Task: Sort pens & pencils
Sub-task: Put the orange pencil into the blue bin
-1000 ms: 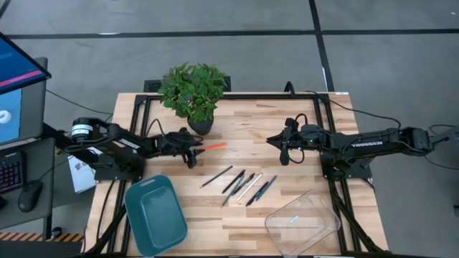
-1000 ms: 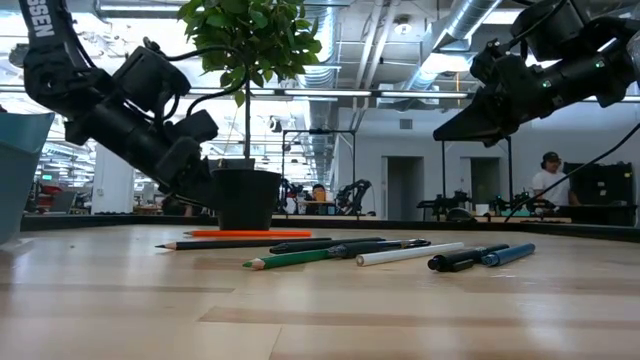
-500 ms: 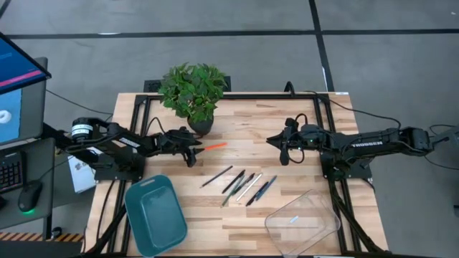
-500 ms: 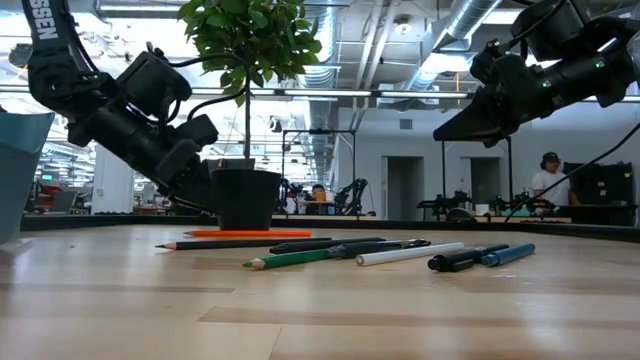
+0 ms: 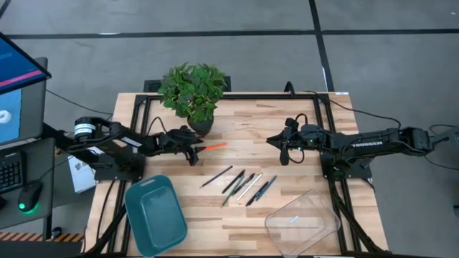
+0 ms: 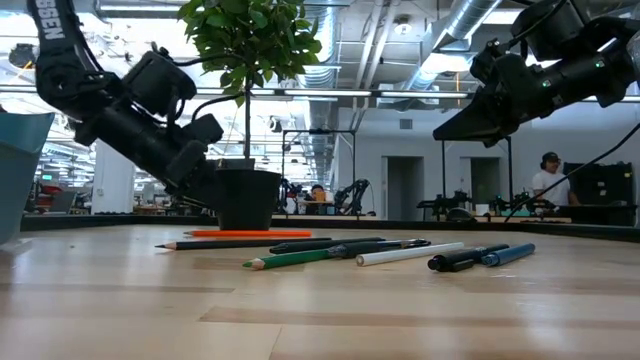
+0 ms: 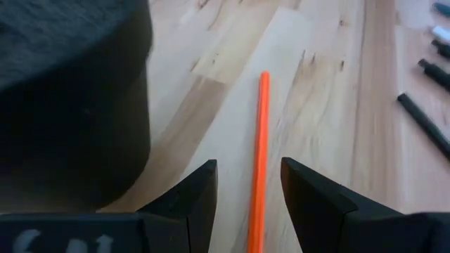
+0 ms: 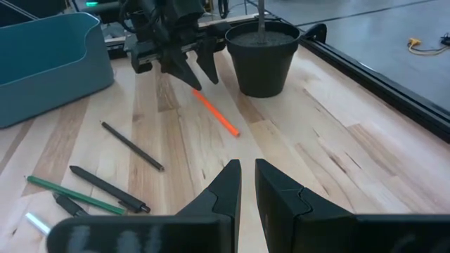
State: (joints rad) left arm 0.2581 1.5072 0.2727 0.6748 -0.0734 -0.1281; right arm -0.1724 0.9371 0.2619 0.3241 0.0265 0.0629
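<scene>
My left hand (image 5: 192, 156) hangs over the near end of the orange pencil (image 5: 216, 146), fingers partly open with the pencil lying between them on the table (image 5: 244, 122), not gripped. The plant pot (image 5: 200, 125) stands just beside that hand and crowds it on one side; I see its dark wall filling a corner of the left wrist view. The other pens and pencils (image 5: 241, 186) lie in a loose fan in the middle of the table, well clear of the pot. The teal tray (image 5: 155, 215) sits near my left arm, the clear bin (image 5: 302, 222) toward the right. My right hand (image 5: 284, 147) waits raised above the table, fingers narrow, holding nothing
</scene>
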